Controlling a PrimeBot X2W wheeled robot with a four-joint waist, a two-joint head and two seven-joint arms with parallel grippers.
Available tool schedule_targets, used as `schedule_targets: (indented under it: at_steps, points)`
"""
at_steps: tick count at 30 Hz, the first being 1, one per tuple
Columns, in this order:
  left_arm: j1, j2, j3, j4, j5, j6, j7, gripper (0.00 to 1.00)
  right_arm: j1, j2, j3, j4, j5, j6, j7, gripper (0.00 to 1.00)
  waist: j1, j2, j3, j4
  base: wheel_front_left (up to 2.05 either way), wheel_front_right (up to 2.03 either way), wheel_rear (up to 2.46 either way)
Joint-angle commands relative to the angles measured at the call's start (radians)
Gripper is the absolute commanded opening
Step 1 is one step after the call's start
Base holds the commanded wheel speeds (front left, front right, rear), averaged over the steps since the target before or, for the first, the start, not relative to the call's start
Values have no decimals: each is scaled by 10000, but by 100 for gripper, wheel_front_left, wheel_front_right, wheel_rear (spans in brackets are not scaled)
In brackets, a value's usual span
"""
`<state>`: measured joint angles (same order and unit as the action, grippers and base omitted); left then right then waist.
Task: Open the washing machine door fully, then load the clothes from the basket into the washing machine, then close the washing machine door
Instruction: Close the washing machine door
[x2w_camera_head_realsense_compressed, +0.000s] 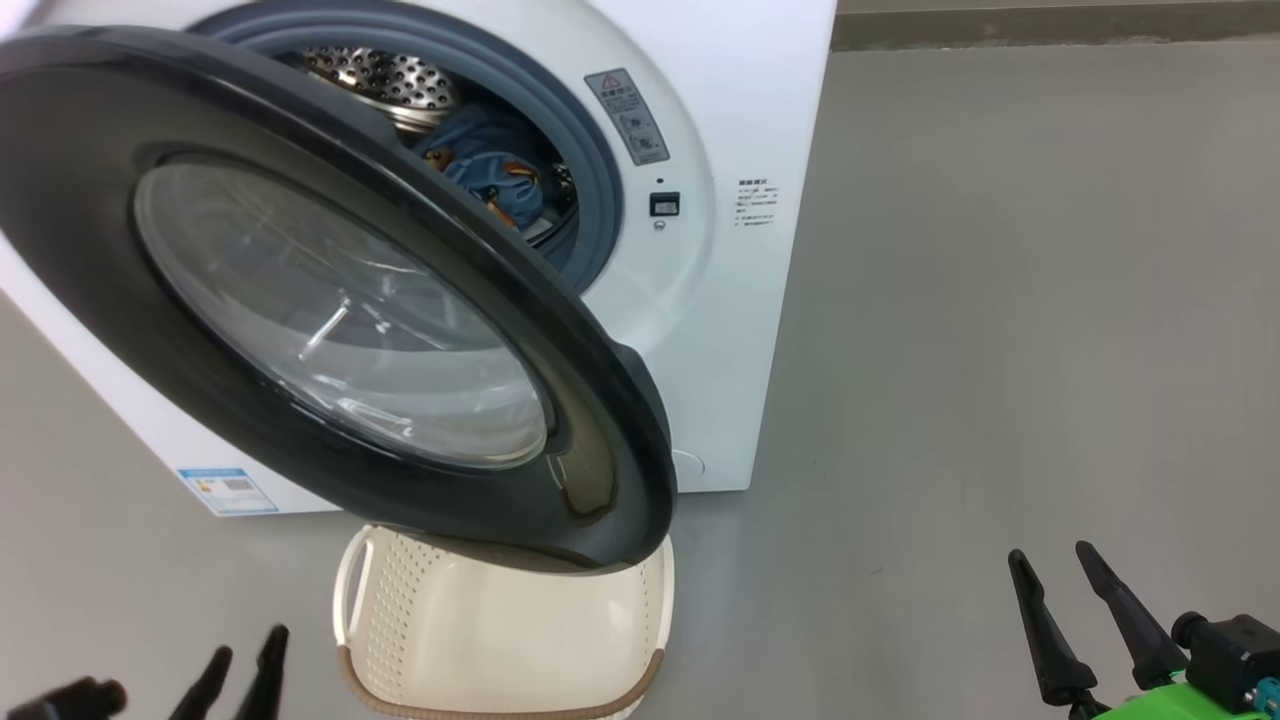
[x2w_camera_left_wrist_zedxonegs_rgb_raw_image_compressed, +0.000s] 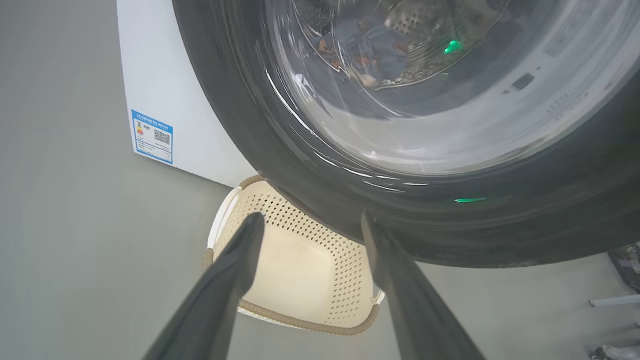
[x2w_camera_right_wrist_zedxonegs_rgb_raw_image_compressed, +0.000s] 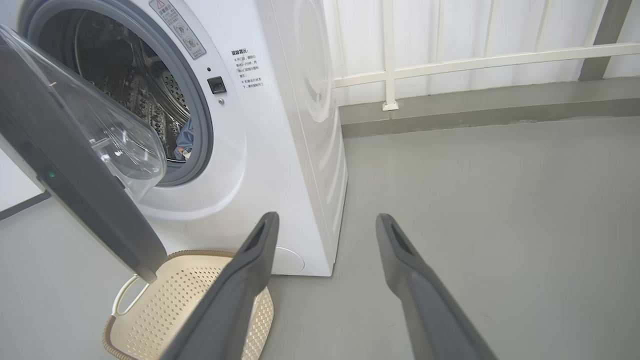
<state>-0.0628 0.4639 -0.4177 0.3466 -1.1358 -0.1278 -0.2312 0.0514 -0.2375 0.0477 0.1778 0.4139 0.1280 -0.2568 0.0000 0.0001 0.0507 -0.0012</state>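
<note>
Black-rimmed round glass washing machine door (x2w_camera_head_realsense_compressed: 90, 250) stands ajar above the cream perforated basket (x2w_camera_head_realsense_compressed: 500, 630).
Light blue bear-print clothes (x2w_camera_head_realsense_compressed: 490, 175) lie inside the white washing machine (x2w_camera_head_realsense_compressed: 740, 120); left claw (x2w_camera_head_realsense_compressed: 250, 642) and right claw (x2w_camera_head_realsense_compressed: 1050, 551) both gape wide, empty.

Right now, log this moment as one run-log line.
washing machine door: partly open | clothes: inside washing machine | basket: empty, under door | left gripper: open, empty | right gripper: open, empty

One washing machine (x2w_camera_head_realsense_compressed: 740, 300), one basket (x2w_camera_head_realsense_compressed: 400, 600), two pincers (x2w_camera_head_realsense_compressed: 250, 642) (x2w_camera_head_realsense_compressed: 1050, 552).
</note>
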Motion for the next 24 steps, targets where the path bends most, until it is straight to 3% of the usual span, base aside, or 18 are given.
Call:
schedule_targets:
  at_steps: [1, 3, 14, 18, 24]
  points:
    - [-400, 394, 223, 80, 443, -29, -218, 100, 9, -228, 138, -258, -51, 27, -49, 100, 0, -1, -28, -45, 0, 0, 0]
    - [-468, 287, 184, 320, 1037, -29, -288, 100, 30, -230, 104, -270, -48, 27, -49, 100, 0, -1, -39, -78, 0, 0, 0]
    - [189, -1260, 2516, -675, 5550, -29, -304, 100, 98, -241, -132, -361, -66, 27, -49, 100, 0, -1, -15, -186, 0, 0, 0]
    - [545, -1748, 3009, -1123, 6458, -29, -305, 100, 96, -237, -173, -363, -67, 27, -49, 100, 0, -1, -7, -206, 0, 0, 0]
    - [851, -2137, 3177, -1076, 6898, -29, -305, 100, 107, -169, -207, -365, -90, 27, -49, 100, 0, -1, 40, -201, 0, 0, 0]
